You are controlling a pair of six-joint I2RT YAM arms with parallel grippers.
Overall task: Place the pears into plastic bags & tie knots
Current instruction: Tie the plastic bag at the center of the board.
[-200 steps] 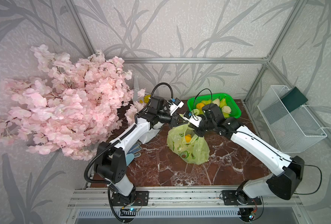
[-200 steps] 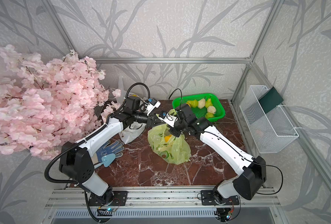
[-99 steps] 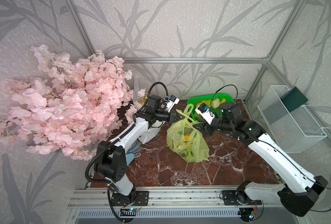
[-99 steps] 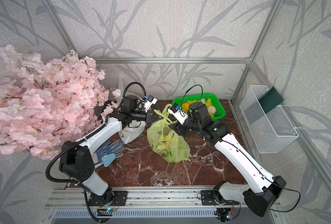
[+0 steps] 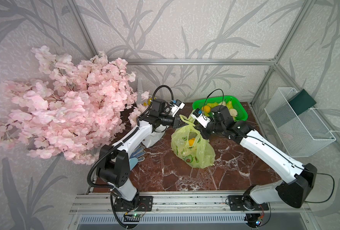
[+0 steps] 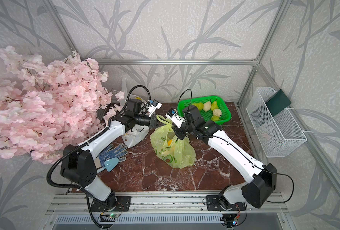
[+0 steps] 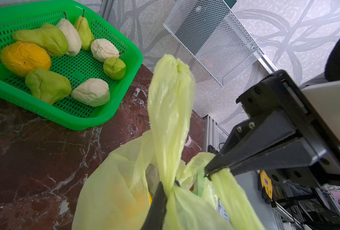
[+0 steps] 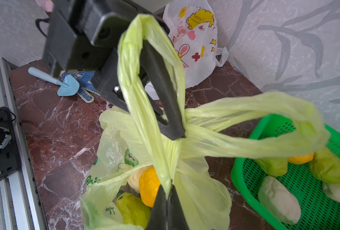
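While the yellow-green bag (image 5: pixel 193 147) rests on the middle of the bench (image 5: pixel 165 175), both grippers are clamped on its handles. The left gripper (image 7: pixel 168 185) pinches one handle (image 7: pixel 171 89) at its base, and that handle stands upright above the fingertips. The right gripper (image 8: pixel 167 196) is closed on the base of the other handle (image 8: pixel 131 79). The two grip points lie just beside each other over the bag mouth. Inside the bag, a green pear (image 8: pixel 133 209) lies beside an orange fruit (image 8: pixel 149 187). More pears (image 7: pixel 83 29) lie in the green basket (image 7: pixel 105 119) at the far right corner. A white printed bag (image 6: pixel 133 137) lies near the far left corner, under the left arm. A dotted glove (image 6: pixel 113 153) and a blue trowel (image 6: pixel 111 164) lie at the left edge.
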